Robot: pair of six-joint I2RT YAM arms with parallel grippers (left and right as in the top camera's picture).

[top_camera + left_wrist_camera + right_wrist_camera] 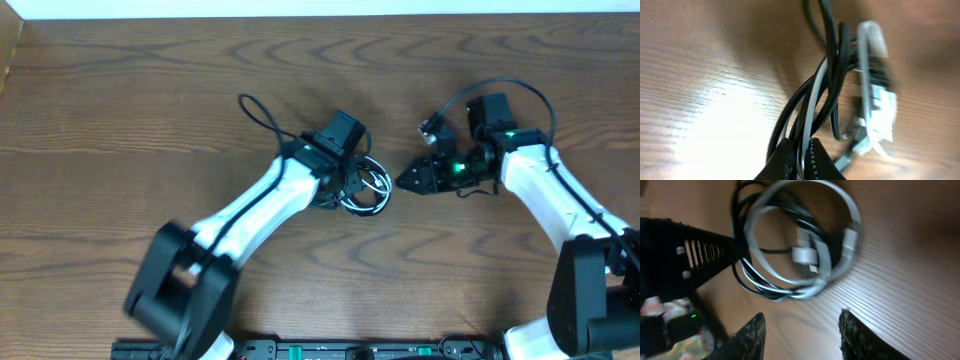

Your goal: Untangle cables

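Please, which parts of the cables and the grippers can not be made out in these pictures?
- Overhead: the left gripper covers part of the cables; the pinched spot is hidden, their ends too small.
- Left wrist: the white plug is blurred; the black cord runs off the top edge.
- Right wrist: the left gripper hides the cables' left side; the bottom edge cuts off the open right gripper.

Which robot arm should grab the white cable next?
Probably the right. The left claw is shut on the tangled cables, so it's busy. The right claw is open, empty and facing the white cable loop.
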